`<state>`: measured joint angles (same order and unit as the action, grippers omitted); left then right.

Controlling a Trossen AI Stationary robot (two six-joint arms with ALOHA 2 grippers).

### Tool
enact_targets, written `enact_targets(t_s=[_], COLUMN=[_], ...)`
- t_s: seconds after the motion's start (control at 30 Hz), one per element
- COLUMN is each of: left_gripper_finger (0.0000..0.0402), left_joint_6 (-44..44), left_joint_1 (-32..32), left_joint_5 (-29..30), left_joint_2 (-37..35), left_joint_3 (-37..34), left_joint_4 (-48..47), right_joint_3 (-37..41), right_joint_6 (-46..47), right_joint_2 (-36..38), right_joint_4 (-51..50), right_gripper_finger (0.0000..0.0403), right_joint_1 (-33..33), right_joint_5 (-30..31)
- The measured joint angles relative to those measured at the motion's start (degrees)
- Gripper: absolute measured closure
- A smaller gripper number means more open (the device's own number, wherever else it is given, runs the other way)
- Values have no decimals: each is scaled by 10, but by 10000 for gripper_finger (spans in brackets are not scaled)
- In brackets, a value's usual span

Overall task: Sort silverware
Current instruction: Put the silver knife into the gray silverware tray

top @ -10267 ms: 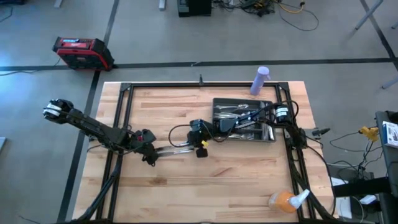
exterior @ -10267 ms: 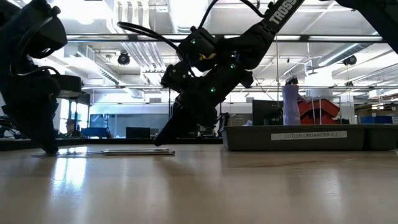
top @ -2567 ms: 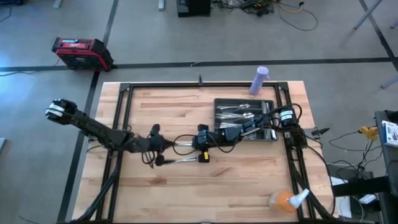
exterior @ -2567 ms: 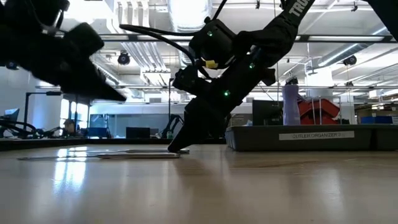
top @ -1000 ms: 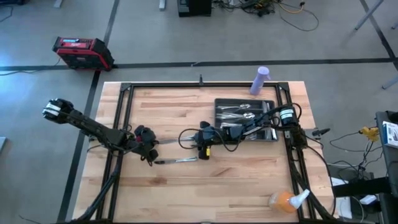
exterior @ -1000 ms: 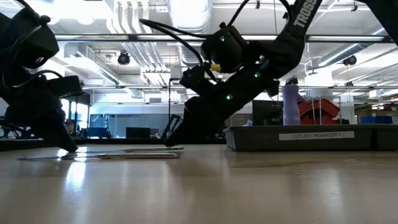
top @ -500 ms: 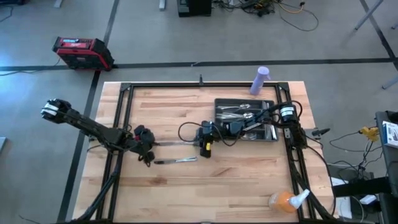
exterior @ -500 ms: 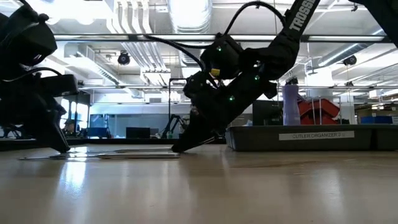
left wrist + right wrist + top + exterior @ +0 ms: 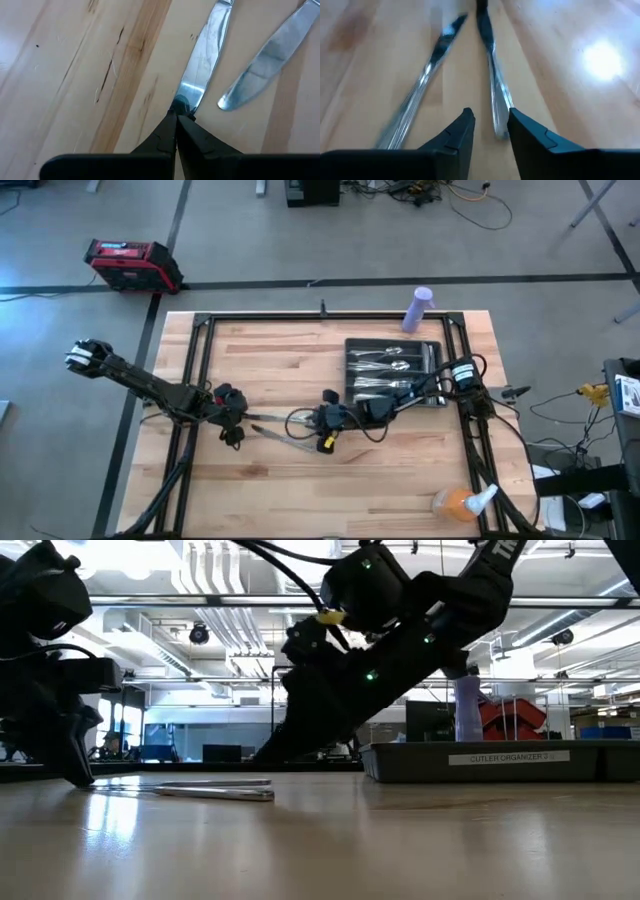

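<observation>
Your right gripper (image 9: 489, 131) is down at the table (image 9: 400, 470) with its jaws parted, and the end of a knife (image 9: 492, 80) lies just ahead of the gap, a shade toward the right-hand finger. That knife's long axis runs straight away from the jaws, nearly in line with the reach of the arm, so the fingers would close across its narrow width; judge whether the gap is centred on it, since it looks slightly off to one side. A second knife (image 9: 420, 90) lies beside it on the other side of the jaws, angled so the two pieces draw together at their far ends, near but apart close to the fingers. Your left gripper (image 9: 176, 120) sits at the opposite end of the pair with its fingers pressed together, the tips touching the end of one knife (image 9: 205, 65); nothing is held between them. From above, both loose pieces (image 9: 275, 430) lie on the bare wood between the two grippers, well apart from the tray (image 9: 437, 375) where the rest of the silverware (image 9: 380, 370) already rests. The right arm is the better placed for the pick, I'd judge, being the one nearer the tray.
</observation>
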<state>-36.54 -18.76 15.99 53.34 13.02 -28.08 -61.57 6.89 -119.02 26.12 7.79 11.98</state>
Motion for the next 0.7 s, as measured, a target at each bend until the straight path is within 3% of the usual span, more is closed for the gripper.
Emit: enact_targets(t_s=[0.33,0.7], left_gripper_finger=[402,402], left_joint_6=[0,3], left_joint_1=[0,0], left_joint_5=[4,8], left_joint_2=[0,0], left_joint_3=[-1,-2], left_joint_4=[1,5], right_joint_3=[0,2], right_joint_6=[29,-56], right_joint_2=[-60,-49], right_joint_4=[88,68], right_gripper_finger=[229,233], right_joint_1=[-15,-22], right_joint_5=[-34,-20])
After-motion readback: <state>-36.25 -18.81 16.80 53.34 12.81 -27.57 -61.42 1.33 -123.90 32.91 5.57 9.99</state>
